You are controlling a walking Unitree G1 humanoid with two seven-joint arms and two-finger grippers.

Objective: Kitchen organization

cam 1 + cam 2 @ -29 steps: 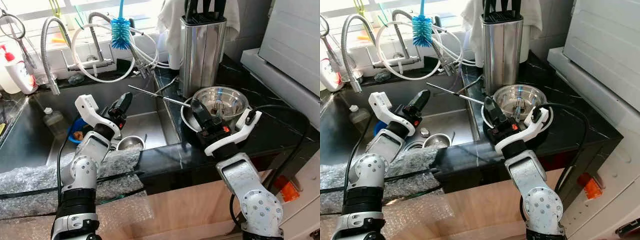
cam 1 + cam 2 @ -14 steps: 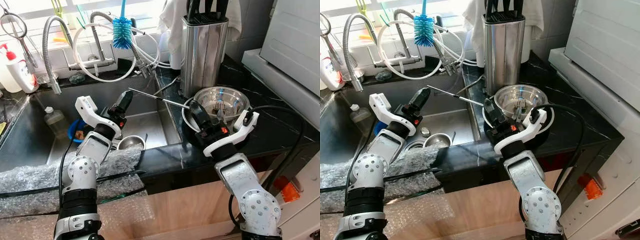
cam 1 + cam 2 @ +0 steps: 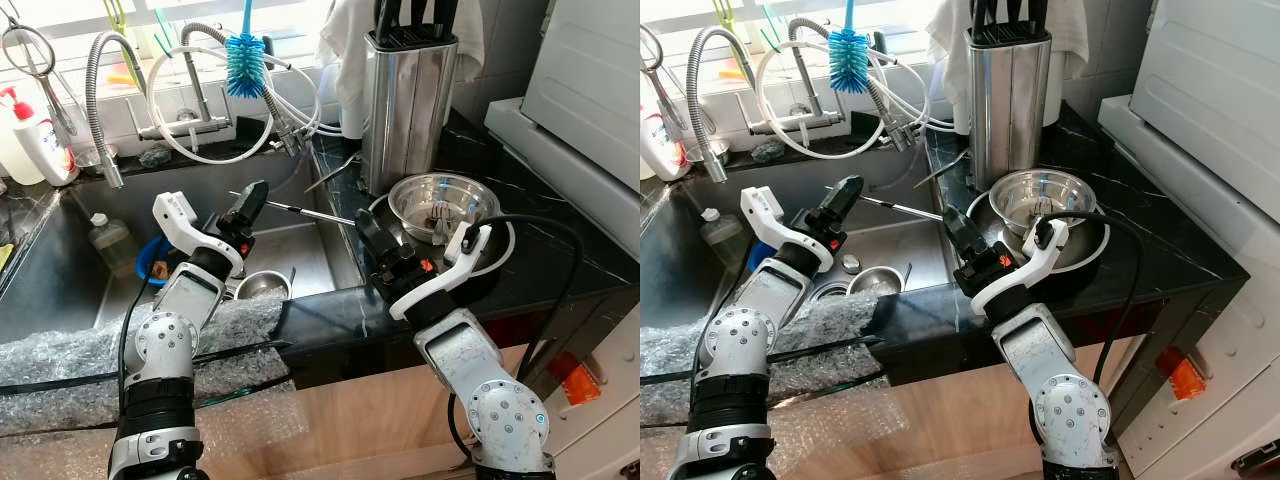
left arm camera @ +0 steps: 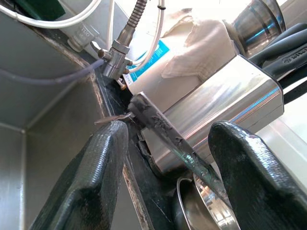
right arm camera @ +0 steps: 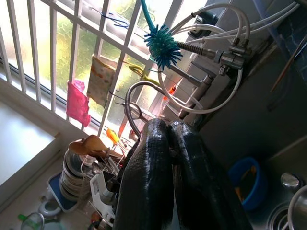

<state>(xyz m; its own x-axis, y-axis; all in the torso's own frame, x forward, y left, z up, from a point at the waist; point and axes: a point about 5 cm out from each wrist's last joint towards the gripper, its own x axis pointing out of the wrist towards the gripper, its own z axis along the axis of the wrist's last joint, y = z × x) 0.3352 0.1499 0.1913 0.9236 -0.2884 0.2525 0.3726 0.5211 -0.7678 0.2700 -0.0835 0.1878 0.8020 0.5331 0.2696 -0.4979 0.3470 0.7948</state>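
Left eye view: the right gripper [image 3: 362,222] has its two black fingers pinched together on one end of a long thin metal rod [image 3: 300,209] — a skewer or chopstick, too slim to tell which — holding it out level over the edge of the sink [image 3: 60,290], its free end reaching toward the left gripper [image 3: 256,190]. That gripper waits with its fingers spread apart, and the left wrist view shows the rod [image 4: 163,132] lying in the gap between them, touching neither pad so far as I can tell. Behind the right arm a steel bowl [image 3: 442,198] sits inside a dark pan [image 3: 500,262] on the black counter, with the steel knife block [image 3: 403,95] just beyond it. A blue bottle brush [image 3: 243,62] hangs by the tap. The rod looks light and stiff but polished and slippery — held only at one end it could swivel or slide out, so I'd judge the safer hold is near the middle, pads square across the shaft and closed firmly before the other end is let go. It seems a hand-over in the making, though where the rod belongs is not clear from here.
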